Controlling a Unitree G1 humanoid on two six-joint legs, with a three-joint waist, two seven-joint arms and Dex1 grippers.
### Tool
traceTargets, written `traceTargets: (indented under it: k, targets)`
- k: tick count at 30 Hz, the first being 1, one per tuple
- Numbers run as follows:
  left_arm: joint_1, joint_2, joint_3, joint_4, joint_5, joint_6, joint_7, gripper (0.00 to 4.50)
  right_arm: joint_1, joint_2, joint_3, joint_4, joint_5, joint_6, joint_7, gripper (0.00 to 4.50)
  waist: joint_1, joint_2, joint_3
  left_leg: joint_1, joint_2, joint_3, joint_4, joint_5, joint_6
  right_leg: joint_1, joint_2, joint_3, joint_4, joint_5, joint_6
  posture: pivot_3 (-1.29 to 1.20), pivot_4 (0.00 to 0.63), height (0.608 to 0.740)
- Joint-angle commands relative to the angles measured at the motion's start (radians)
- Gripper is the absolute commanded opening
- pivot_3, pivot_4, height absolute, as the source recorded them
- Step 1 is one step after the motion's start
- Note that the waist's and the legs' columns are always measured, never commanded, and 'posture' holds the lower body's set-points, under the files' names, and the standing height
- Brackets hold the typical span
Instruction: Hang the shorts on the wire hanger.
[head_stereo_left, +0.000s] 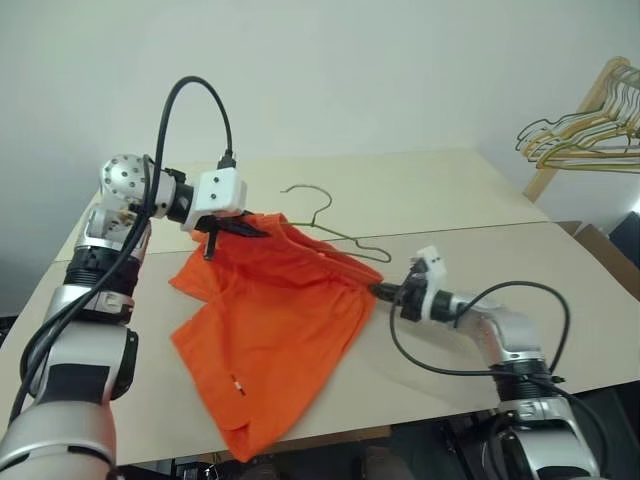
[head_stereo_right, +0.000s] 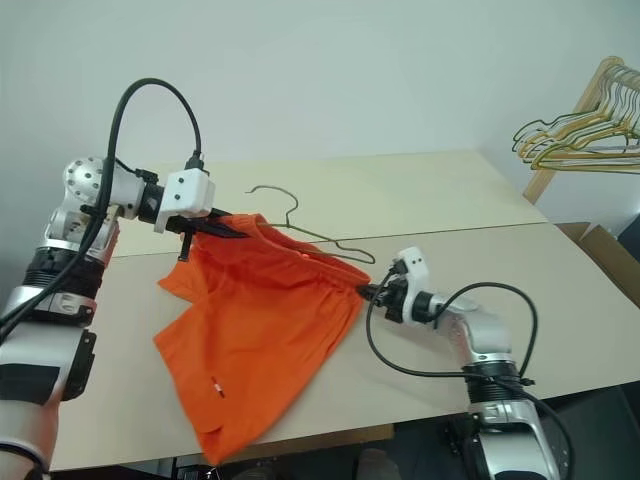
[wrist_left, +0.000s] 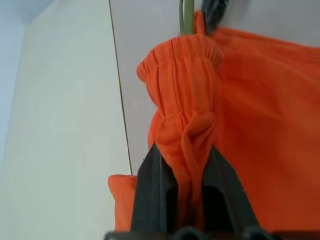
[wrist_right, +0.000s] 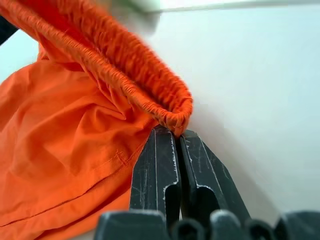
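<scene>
- The orange shorts (head_stereo_left: 270, 320) hang by the waistband between both grippers in the middle of the frame, over the beige table (head_stereo_left: 450, 200), one leg drooping over the near edge at lower centre; a tiny white mark sits near the lower hem.
- The left gripper (head_stereo_left: 232, 228), upper left of centre, is clamped tight on one end of the gathered waistband, bunched fabric squeezed between its black fingers (wrist_left: 155, 190).
- The right gripper (head_stereo_left: 383, 291), right of centre, is pinched closed on the other waistband end.
- The wire hanger (head_stereo_left: 325, 222) is partly inside the shorts' waistband, hook toward upper centre, one arm sticking out.
- The step in hand looks like stretching the waistband between both claws; next, the waistband must be pulled over the hanger's other end, which calls for both claws to keep hold.
- A bunch of wire hangers on a wooden rack (head_stereo_left: 585, 130) stands upper right, well apart.
- The right arm's black cable (head_stereo_left: 470, 330) loops near the shorts and might snag.
</scene>
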Motion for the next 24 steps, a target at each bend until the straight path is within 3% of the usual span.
traceTargets:
  k: [1, 12, 17, 24]
  targets:
    - [-0.003, 0.044, 0.042, -0.034, -0.022, 0.000, -0.004, 0.00, 0.022, -0.075, -0.008, -0.046, -0.019, -0.057, 0.055, 0.02, 0.001, 0.000, 0.000, 0.000, 0.000, 0.000, 0.000, 0.000, 0.000, 0.000, 0.000, 0.000, 0.000, 0.000, 0.000, 0.00, 0.000, 0.740]
    - [0.011, 0.063, 0.007, 0.020, 0.044, -0.049, 0.032, 0.00, 0.032, -0.220, 0.036, -0.066, -0.077, -0.194, 0.181, 0.02, 0.002, 0.000, 0.000, 0.000, 0.000, 0.000, 0.000, 0.000, 0.000, 0.000, 0.000, 0.000, 0.000, 0.000, 0.000, 0.00, 0.000, 0.740]
    - [0.003, 0.059, -0.034, 0.066, 0.138, -0.104, 0.104, 0.00, -0.006, -0.317, 0.076, -0.166, -0.118, -0.276, 0.279, 0.02, 0.002, 0.000, 0.000, 0.000, 0.000, 0.000, 0.000, 0.000, 0.000, 0.000, 0.000, 0.001, -0.001, 0.000, 0.000, -0.01, 0.000, 0.740]
    - [0.011, 0.003, -0.005, 0.016, 0.071, -0.049, 0.109, 0.00, -0.142, -0.381, 0.170, -0.214, -0.219, -0.355, 0.346, 0.02, 0.002, 0.000, 0.000, 0.000, 0.000, 0.000, 0.000, -0.001, 0.001, 0.000, 0.000, 0.001, 0.000, 0.000, 0.000, -0.01, 0.000, 0.740]
